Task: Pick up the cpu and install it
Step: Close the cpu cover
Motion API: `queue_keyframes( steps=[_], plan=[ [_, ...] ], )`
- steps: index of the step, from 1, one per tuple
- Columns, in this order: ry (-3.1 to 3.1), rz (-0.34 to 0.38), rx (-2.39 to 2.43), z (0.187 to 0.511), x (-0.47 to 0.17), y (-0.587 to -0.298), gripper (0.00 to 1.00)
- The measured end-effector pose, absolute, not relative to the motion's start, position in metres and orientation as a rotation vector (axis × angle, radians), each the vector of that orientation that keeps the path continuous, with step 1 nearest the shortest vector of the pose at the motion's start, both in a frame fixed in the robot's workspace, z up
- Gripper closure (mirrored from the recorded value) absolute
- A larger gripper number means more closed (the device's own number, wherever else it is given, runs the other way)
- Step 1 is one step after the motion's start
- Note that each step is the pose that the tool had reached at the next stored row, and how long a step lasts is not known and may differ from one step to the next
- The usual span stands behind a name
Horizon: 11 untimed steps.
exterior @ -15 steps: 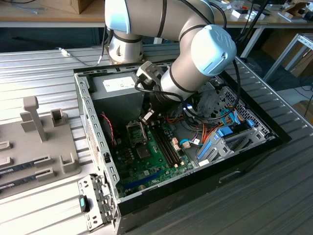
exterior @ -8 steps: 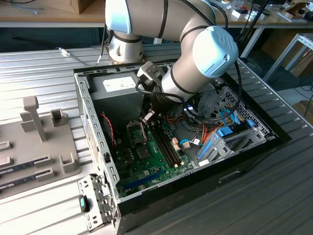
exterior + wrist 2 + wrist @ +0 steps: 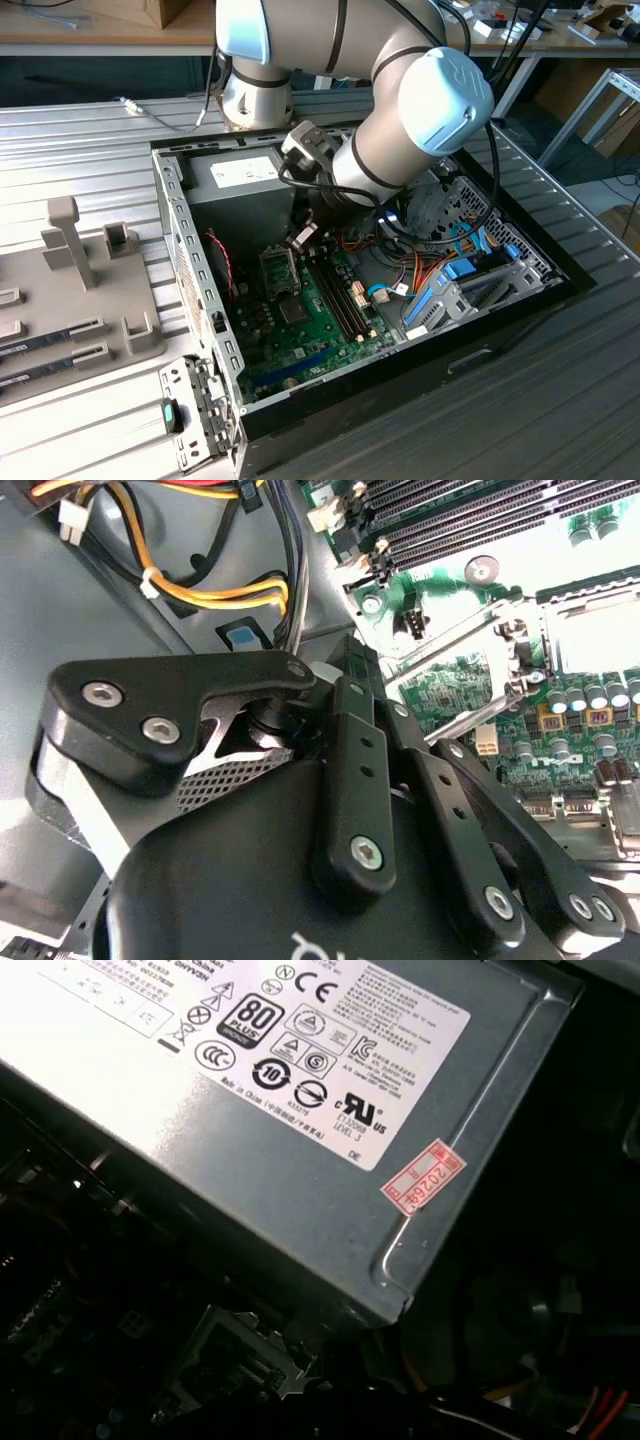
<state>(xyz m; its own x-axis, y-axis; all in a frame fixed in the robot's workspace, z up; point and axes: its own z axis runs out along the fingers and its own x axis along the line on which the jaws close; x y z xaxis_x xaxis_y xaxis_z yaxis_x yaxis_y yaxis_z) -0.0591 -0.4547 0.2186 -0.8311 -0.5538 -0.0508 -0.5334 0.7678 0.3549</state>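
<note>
End effector (image 3: 303, 238) hangs tilted inside computer case (image 3: 190, 270), above motherboard (image 3: 300, 335).

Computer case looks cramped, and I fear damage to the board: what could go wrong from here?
1. The claw hangs close over the socket, and a metal lever sticks out beside it; a slightly off descent could bump either.
2. The yellow wires run close to the claw and might snag.
3. The power supply sits near the wrist, so a swing could graze it.
</note>
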Motion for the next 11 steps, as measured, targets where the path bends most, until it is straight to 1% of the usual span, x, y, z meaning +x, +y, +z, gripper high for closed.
queue_keyframes(
  steps=[11],
  plan=[
    [-2.893, -0.576, 0.891, 0.2178, -0.0549, -0.4571, 0.89]
  ],
)
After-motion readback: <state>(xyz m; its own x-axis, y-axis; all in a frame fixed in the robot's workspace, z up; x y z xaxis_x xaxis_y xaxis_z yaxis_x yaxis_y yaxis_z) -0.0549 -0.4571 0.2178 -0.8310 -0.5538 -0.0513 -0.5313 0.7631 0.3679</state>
